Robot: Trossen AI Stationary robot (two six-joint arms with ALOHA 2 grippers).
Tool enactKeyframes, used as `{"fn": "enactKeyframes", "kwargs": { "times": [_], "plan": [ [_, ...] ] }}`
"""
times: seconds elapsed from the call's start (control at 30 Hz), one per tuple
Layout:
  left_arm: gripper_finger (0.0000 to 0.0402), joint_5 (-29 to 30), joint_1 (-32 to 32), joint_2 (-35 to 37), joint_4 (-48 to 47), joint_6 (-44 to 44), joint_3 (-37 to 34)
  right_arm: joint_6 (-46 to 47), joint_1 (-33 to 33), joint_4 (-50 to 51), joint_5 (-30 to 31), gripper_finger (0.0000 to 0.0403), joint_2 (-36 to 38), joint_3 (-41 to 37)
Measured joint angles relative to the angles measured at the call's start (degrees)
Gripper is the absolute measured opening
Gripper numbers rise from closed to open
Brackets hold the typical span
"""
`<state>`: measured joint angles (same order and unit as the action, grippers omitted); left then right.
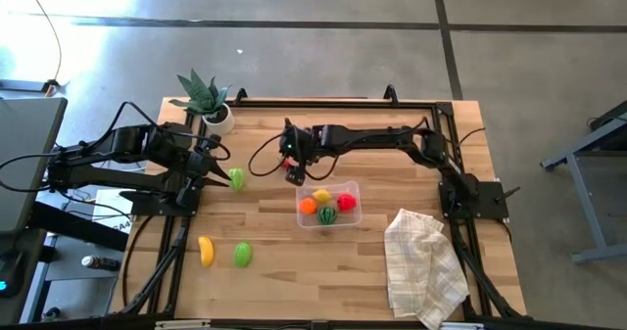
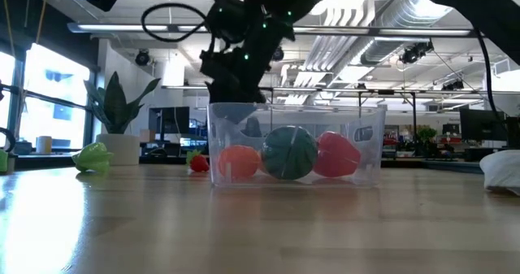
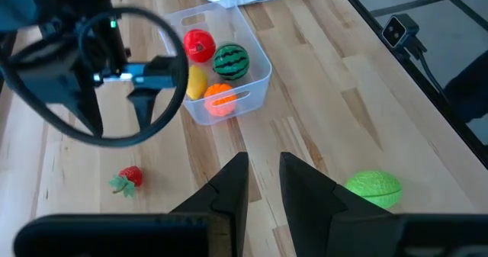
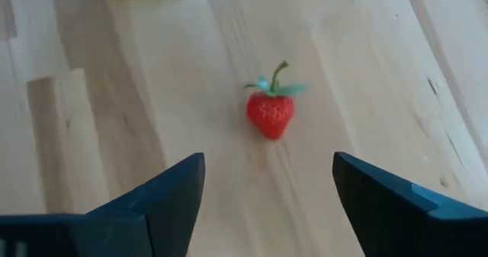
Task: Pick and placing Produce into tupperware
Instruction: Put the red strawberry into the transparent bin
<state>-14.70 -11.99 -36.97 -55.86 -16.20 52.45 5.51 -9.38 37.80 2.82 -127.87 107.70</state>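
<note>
**Right gripper poised over the strawberry, box partly filled**

The right gripper [image 1: 295, 170] hangs above the wooden surface [image 1: 411, 271] just beside the clear tupperware [image 1: 351, 188], off its corner nearest the potted plant [image 1: 204, 99]. Its jaws stand wide apart and empty, and in its wrist view the small red strawberry [image 4: 270, 110] lies on the wood ahead, between the two fingers [image 4: 164, 196] and touching neither.

The tupperware sits near the middle of the surface and holds four pieces: a lemon [image 3: 197, 81], an orange [image 3: 220, 99], a striped watermelon [image 3: 230, 61] and a red pepper [image 3: 199, 45].

The left gripper [image 1: 211, 178] waits at its own side of the surface, jaws only slightly parted and gripping nothing. A ridged green piece [image 1: 237, 178] lies just beside its tip.

Nearer the front edge, a banana [image 1: 206, 251] and another green piece [image 1: 242, 255] lie near each other, well apart from the tupperware. A white checked cloth [image 1: 423, 266] lies crumpled on the right arm's side of the box.
</note>
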Motion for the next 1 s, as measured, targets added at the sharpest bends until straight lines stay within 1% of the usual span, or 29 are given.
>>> {"fn": "enactKeyframes", "kwargs": {
  "times": [0.13,0.27,0.33,0.43,0.57,0.7,0.87,1.0],
  "plan": [
    [0.0067,0.02,0.00,-0.01,0.00,0.01,0.00,-0.57,-0.37,-5.99,-0.63,0.0255,-0.01,-2.88],
    [0.0067,0.00,0.00,-0.02,0.00,0.00,0.00,-0.07,-1.39,-7.53,-3.93,0.0236,0.00,-5.62],
    [0.0067,0.02,0.02,0.00,0.00,0.00,0.00,-0.17,-1.84,-9.00,-4.40,0.0231,0.00,-6.74],
    [0.0067,0.02,0.01,-0.02,0.00,0.00,0.00,0.12,-2.33,-10.77,-3.29,0.0229,0.00,-7.83],
    [0.0067,0.01,0.00,-0.01,0.00,0.02,0.00,0.47,-2.65,-12.87,-3.60,0.0229,-0.17,-7.72],
    [0.0067,0.01,0.00,0.00,0.00,0.01,0.00,0.50,-2.90,-13.26,-4.81,0.0229,-1.11,-7.71],
    [0.0067,0.02,0.02,-0.02,0.00,0.00,0.00,2.40,-3.05,-13.96,-7.80,0.0229,-3.44,-7.72],
    [0.0067,0.00,0.01,0.00,0.00,0.01,0.00,1.99,-2.98,-16.36,-7.34,0.0229,-4.20,-7.71]
  ]
}}
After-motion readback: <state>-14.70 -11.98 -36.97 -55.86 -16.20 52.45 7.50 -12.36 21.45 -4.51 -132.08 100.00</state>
